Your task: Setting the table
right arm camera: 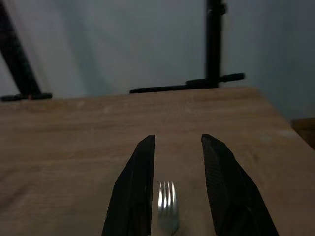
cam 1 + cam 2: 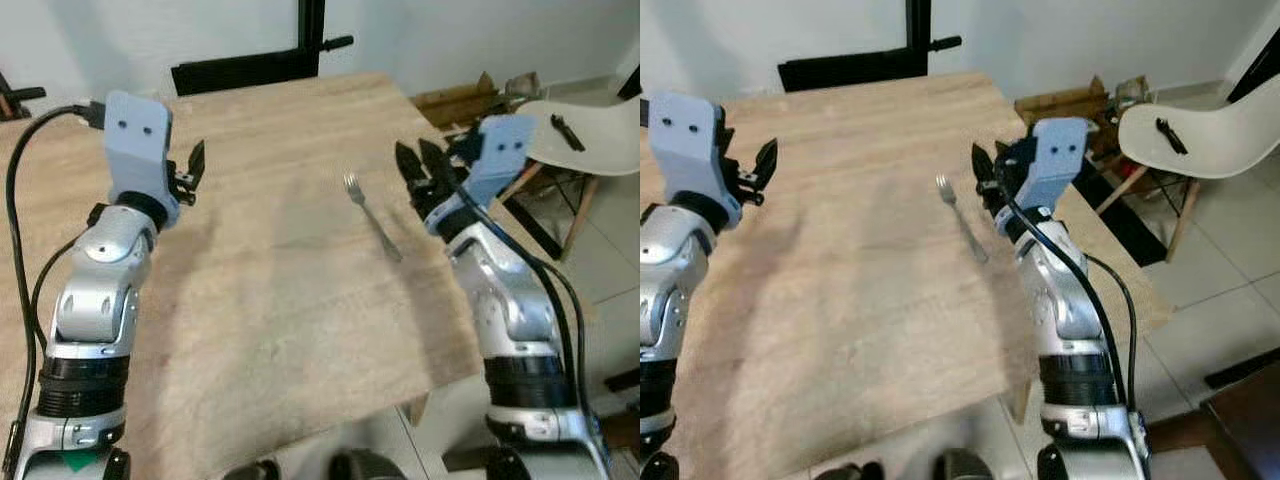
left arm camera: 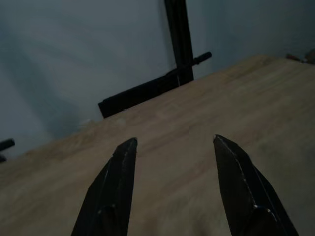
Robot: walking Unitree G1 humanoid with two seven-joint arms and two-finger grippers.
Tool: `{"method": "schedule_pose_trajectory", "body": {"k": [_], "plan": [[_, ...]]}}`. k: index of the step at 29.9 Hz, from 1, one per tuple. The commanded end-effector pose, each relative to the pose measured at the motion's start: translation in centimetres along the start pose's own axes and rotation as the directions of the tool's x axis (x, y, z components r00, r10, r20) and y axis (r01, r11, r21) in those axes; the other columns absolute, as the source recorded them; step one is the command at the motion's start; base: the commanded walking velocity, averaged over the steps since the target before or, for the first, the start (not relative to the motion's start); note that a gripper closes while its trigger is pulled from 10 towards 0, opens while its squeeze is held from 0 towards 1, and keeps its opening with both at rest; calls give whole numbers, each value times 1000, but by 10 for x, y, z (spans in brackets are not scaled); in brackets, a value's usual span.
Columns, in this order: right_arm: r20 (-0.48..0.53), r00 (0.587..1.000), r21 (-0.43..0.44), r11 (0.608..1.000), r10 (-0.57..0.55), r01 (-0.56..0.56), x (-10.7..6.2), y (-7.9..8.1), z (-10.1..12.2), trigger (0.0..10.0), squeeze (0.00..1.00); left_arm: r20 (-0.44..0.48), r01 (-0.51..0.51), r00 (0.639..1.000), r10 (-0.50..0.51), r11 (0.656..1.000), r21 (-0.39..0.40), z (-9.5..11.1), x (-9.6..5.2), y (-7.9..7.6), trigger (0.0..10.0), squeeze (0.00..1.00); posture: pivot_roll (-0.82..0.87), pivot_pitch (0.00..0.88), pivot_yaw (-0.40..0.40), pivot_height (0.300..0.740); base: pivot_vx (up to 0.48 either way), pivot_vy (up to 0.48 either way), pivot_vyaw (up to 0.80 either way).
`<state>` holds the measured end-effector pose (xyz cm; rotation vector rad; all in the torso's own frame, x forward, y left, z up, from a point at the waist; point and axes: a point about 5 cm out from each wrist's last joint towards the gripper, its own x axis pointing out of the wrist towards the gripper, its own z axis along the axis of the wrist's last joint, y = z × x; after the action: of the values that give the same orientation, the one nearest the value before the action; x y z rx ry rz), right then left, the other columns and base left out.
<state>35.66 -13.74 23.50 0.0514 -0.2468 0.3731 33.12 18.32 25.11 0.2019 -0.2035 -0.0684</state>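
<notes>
A slim silver metal fork (image 2: 371, 214) lies flat on a pale wooden table (image 2: 270, 300), toward the table's right edge, its tines pointing at the far wall and its handle angled back toward the near right corner. The robot's right gripper (image 2: 420, 168) hovers above the table just right of the fork, not touching it; seen from the right wrist, its two black fingers (image 1: 138, 191) stand a narrow gap apart with the fork's tines showing between them on the wood below, and they grip nothing. The left gripper (image 3: 174, 187) is raised over the table's left half, well apart from the fork, its fingers spread wide and empty. Beyond the table's far edge stands a black metal stand (image 2: 310, 40) against a pale wall. A white plastic chair (image 2: 1200, 130) with wooden legs sits off the table's right side, a small dark object (image 2: 1169, 135) resting on its seat.
</notes>
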Motion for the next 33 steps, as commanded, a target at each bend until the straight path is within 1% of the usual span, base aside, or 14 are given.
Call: {"method": "schedule_pose_trajectory", "body": {"k": [1, 2, 5, 8, 10, 12, 15, 17, 23, 24, 26, 27, 28, 33], "plan": [[-28, 999, -22, 999, 36, -36, 3, 4, -6, 10000, 0, -14, 29, 999, -29, 1000, 6, -2, 1, -6, 10000, 0, -63, 91, 67, 740, 0, 0, 0], [-49, 997, -33, 998, 56, -58, 6, 6, -9, 10000, 0, -10, 57, 998, -57, 998, 8, -1, 0, -10, 10000, 0, -71, 96, 68, 740, 0, 0, 0], [-145, 985, -55, 993, 96, -105, 12, 1, -24, 10000, 0, 4, 187, 982, -188, 979, 78, 1, -7, -26, 10000, 0, -73, 105, 62, 740, 0, 0, 0], [-171, 978, -54, 990, 117, -128, 11, -1, -28, 10000, 0, -3, 235, 972, -237, 965, 114, 2, -10, -30, 10000, 0, -71, 108, 60, 740, 0, 0, 0], [-205, 967, -56, 985, 150, -165, 10, -3, -32, 10000, 0, -41, 290, 957, -287, 946, 147, -1, -12, -34, 10000, 0, -72, 110, 57, 740, 0, 0, 0], [-242, 946, -24, 973, 215, -228, 9, -2, -36, 10000, 0, -66, 360, 933, -354, 924, 127, -3, -15, -39, 10000, 0, -70, 112, 53, 740, 0, 0, 0], [-301, 912, -14, 955, 280, -298, 3, -2, -46, 10000, 0, -81, 441, 897, -434, 889, 123, -3, -21, -47, 10000, 0, -71, 113, 43, 740, 0, 0, 0], [-322, 905, -36, 952, 277, -304, 1, -3, -50, 10000, 0, -78, 456, 890, -450, 881, 123, -3, -22, -51, 10000, 0, -72, 114, 39, 740, 0, 0, 0], [-339, 903, -46, 954, 263, -296, 1, -7, -56, 10000, 0, -79, 462, 887, -455, 879, 118, -3, -25, -53, 10000, 0, -76, 122, 34, 740, 0, 0, 0], [-383, 894, -92, 953, 234, -289, -2, -10, -65, 10000, 0, -84, 459, 888, -452, 880, 124, -3, -25, -52, 10000, 0, -75, 124, 35, 740, 0, 0, 0], [-399, 889, -106, 952, 223, -286, -3, -11, -69, 10000, 0, -89, 454, 891, -446, 882, 129, -4, -25, -49, 10000, 0, -72, 127, 35, 740, 0, 0, 0], [-412, 891, -135, 955, 189, -265, -4, -14, -74, 10000, 0, -96, 440, 898, -430, 888, 138, -5, -23, -45, 10000, 0, -72, 127, 35, 740, 0, 0, 0], [-410, 896, -134, 960, 173, -247, -3, -16, -75, 10000, 1000, -96, 431, 902, -421, 892, 138, -5, -23, -43, 10000, 0, -69, 124, 35, 740, 0, 0, 0], [-401, 901, -121, 966, 163, -228, -2, -18, -74, 10000, 1000, -99, 423, 905, -413, 896, 137, -4, -22, -41, 10000, 0, -68, 123, 33, 740, 0, 0, 0]]}}
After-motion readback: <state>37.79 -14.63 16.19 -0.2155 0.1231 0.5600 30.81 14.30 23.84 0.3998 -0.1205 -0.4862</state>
